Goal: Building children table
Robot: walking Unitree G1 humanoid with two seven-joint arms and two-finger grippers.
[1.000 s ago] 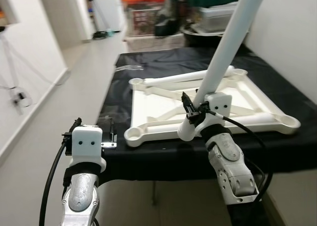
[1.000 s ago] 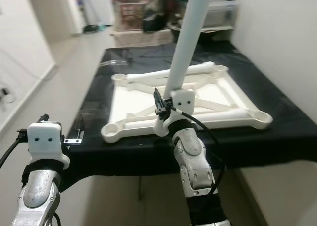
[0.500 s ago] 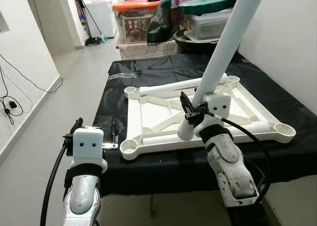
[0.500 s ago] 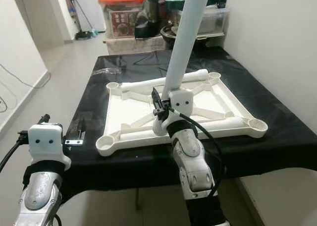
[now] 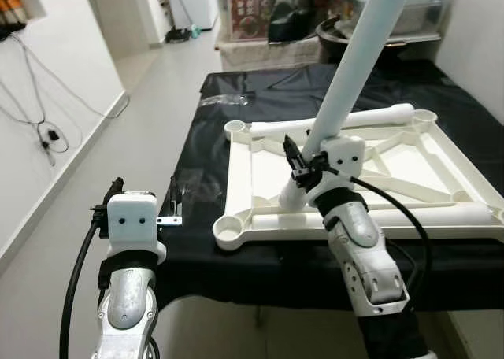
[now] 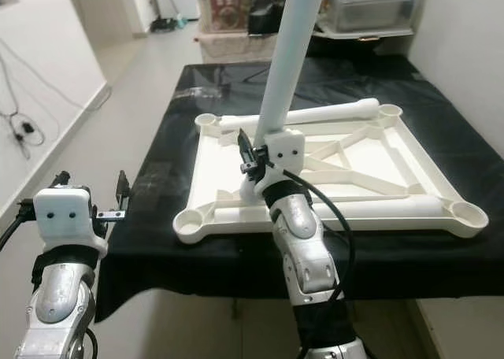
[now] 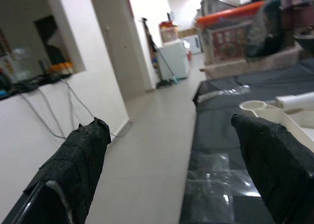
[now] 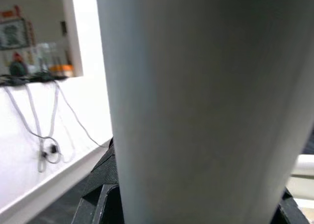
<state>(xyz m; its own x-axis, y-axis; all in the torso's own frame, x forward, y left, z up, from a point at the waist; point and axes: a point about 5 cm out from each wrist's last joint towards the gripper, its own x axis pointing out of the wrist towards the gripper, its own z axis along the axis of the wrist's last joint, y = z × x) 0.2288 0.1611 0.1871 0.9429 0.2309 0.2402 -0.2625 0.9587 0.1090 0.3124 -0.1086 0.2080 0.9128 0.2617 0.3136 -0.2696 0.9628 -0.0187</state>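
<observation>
Above the tabletop (image 5: 378, 178), right gripper (image 5: 303, 174) clamps table leg (image 5: 350, 68).

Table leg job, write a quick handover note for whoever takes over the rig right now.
Right gripper: shut on a white table leg, held tilted above the upside-down tabletop on the black-covered table.
Left gripper: open, holding nothing, hovering off the table's left edge.
Done: no leg stands in a socket yet; two more legs, one at the far side and one at the near side, lie flat on the tabletop.
Left: seat the held leg, probably in the near-left corner socket, then the others.
</observation>
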